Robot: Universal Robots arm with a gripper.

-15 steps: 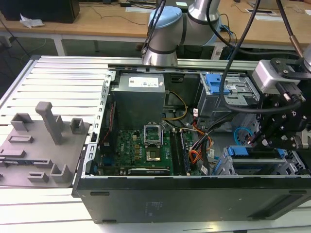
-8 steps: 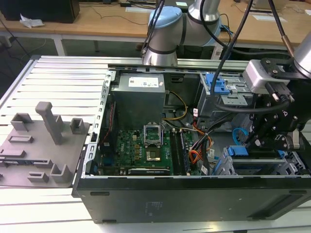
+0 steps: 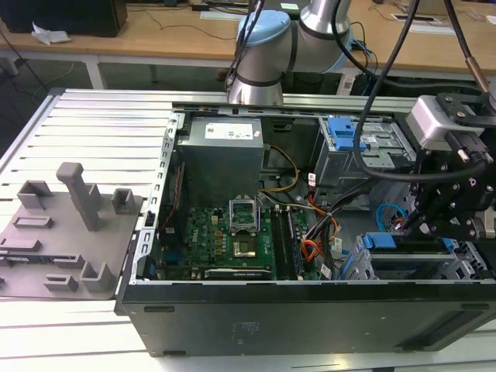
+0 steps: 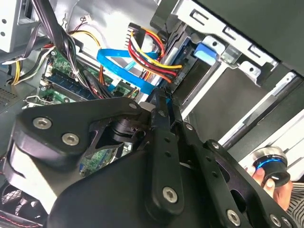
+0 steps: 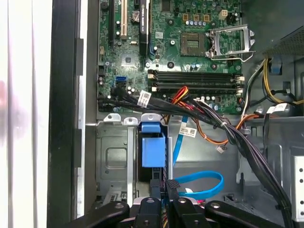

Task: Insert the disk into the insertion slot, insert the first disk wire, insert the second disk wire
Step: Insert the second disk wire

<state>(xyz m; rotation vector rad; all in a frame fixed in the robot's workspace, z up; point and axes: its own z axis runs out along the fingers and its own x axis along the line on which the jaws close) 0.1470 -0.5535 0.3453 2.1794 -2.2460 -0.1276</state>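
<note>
The disk (image 5: pixel 153 149) sits in its bright blue carrier inside the low grey insertion slot (image 5: pixel 111 161), at the case's front corner on the exterior view's right (image 3: pixel 403 242). My gripper (image 3: pixel 415 223) hangs just above the slot's rear. In both wrist views its black fingers (image 4: pixel 161 123) stand close together at the end of the flat blue disk wire (image 4: pixel 121 69), which loops beside the slot (image 5: pixel 199 183). A red, yellow and black disk wire bundle (image 4: pixel 149 52) runs into a black plug by the disk's rear edge. The plug under the fingertips is hidden.
The open case holds a green motherboard (image 3: pixel 225 236), a grey power supply (image 3: pixel 221 155) and a taller grey cage with a blue latch (image 3: pixel 345 139). Thick black cables (image 5: pixel 237 142) cross next to the slot. A hand (image 4: pixel 273 187) holds a round black-and-blue object outside the case.
</note>
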